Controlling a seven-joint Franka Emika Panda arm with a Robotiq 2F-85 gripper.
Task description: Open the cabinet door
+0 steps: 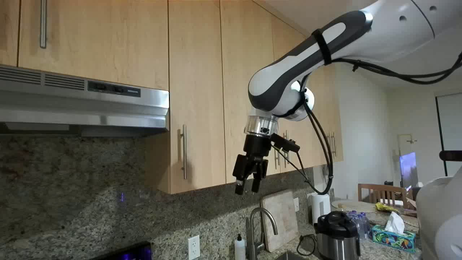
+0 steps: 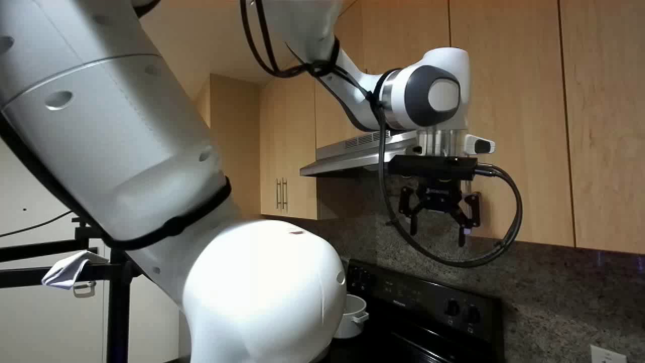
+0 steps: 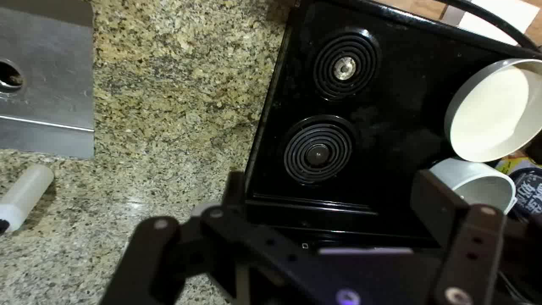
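The cabinet door (image 1: 196,83) is a tall, narrow, light-wood upper door beside the range hood, and it is closed. Its slim vertical silver handle (image 1: 184,151) is near the door's lower left corner in an exterior view. The door also shows in an exterior view (image 2: 509,111), where my gripper hides most of the handle. My gripper (image 1: 247,187) points down with its fingers apart and nothing between them. It hangs right of the handle, near the cabinets' lower edge, apart from the handle. The open fingers also show in an exterior view (image 2: 437,232) and the wrist view (image 3: 330,190). The wrist view shows no door.
The steel range hood (image 1: 137,108) juts out left of the door. Tall doors with paired handles (image 1: 286,159) are to the right. Below are a faucet (image 1: 272,220), a cutting board (image 1: 283,216), a pressure cooker (image 1: 337,234), the black stove (image 3: 394,118) and a white pot (image 2: 351,325).
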